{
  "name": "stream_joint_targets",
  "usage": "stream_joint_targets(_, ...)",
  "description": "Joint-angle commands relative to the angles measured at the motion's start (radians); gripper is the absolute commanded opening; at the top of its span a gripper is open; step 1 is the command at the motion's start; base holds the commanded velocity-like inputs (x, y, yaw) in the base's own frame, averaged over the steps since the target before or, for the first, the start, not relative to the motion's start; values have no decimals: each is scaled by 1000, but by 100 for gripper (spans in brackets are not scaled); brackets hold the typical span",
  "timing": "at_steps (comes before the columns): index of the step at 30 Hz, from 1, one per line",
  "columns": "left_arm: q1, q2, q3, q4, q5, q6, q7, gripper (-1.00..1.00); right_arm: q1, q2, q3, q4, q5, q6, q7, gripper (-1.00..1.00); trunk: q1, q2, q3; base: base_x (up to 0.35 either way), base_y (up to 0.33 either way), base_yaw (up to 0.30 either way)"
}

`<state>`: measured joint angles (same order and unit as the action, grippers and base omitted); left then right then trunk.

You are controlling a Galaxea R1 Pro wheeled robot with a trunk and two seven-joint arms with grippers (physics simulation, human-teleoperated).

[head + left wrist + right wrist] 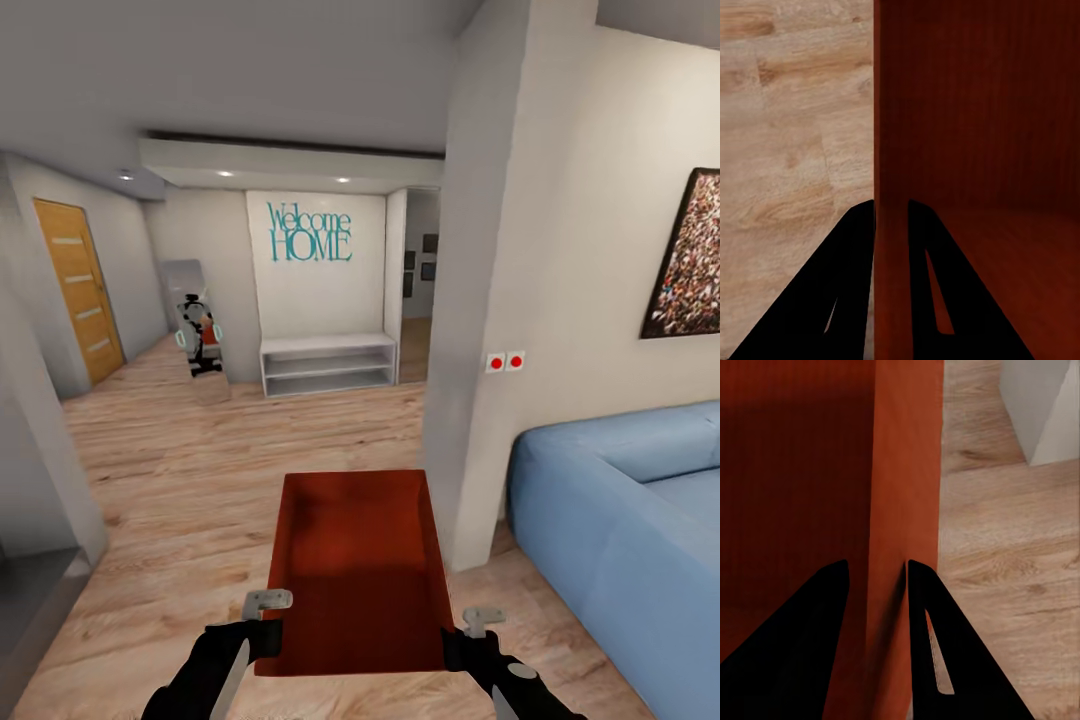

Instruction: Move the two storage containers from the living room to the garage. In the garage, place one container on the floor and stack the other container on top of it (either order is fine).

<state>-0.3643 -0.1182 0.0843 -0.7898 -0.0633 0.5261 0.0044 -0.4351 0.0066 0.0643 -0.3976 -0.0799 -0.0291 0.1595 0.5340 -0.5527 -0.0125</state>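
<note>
Head view: one storage container (355,570), rust-red and open-topped, was carried in front of the trunk above the light wood plank floor (190,480), long axis pointing ahead toward the hallway. The left gripper (268,622) pinched its left wall near the near corner and the right gripper (466,632) pinched the right wall opposite. The pale blue sofa (620,520) lay to the right, a white pillar (500,300) just beyond the container's far right corner, a white shelf unit (328,365) under the "Welcome HOME" lettering (310,232) further on, and a honey-coloured door (80,290) at far left. Left wrist view: the left gripper (891,225) sat narrow astride the container's wall (881,112), one finger outside over the planks, one inside. Right wrist view: the right gripper (876,577) was likewise clamped on the container's wall (907,472), the pillar's base showing beyond. Judgement: smooth rigid walls, likely light when empty but slippery under a thin pinch; holding both long walls symmetrically looks the sound grip, and the pillar corner is the nearest snag. The container had not reached the garage.
</note>
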Motion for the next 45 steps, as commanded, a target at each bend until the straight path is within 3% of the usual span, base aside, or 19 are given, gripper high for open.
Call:
stream_joint_targets(1, -1, 17, 3, -17, 11, 5, -6, -100, -1, -2, 3, 3, -9, -3, 49, -100, 0, -1, -1, 0, 0, 287)
stream_joint_targets(17, -1, 17, 3, -17, 11, 5, -6, -100, -1, -2, 3, 3, -9, -3, 49, -100, 0, -1, 1, 0, 0, 247)
stream_joint_targets(32, -1, 17, 3, -17, 11, 6, -6, -100, -1, -2, 2, 3, -6, -9, 48, -100, 0, -1, 1, 1, 0, 8)
stream_joint_targets(45, -1, 19, 3, -17, 10, 5, -8, -100, -1, -2, 2, 3, -8, -11, 51, -100, 0, -1, 1, 305, 51, 0)
